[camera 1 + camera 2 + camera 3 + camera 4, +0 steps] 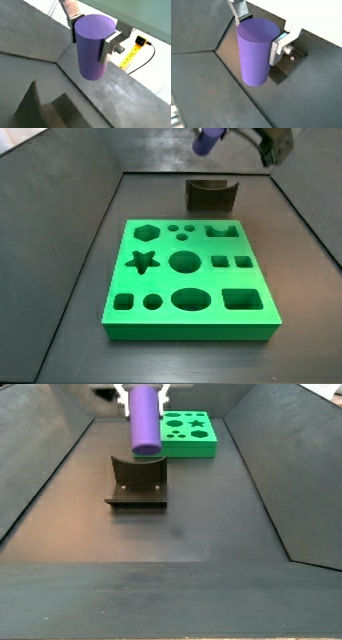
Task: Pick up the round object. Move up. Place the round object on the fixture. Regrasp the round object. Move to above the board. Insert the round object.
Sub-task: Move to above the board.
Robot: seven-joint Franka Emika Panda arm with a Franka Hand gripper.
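gripper [92,31] clenched on the purple peg [91,46], long axis tilted, hanging above the fixture [136,482] at upper left.

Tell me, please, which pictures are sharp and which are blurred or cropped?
Both wrist views show the round object sharply between the end effector fingers; a side view crops it at the frame's top; another side view blurs the board slightly.

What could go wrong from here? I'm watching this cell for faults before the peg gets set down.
The gripper holds the round object tilted above the fixture, clear of it. If it descends off-centre, the peg may strike the notch wall or roll off. The fingers grip only near the peg's upper end, so contact could tilt it further.
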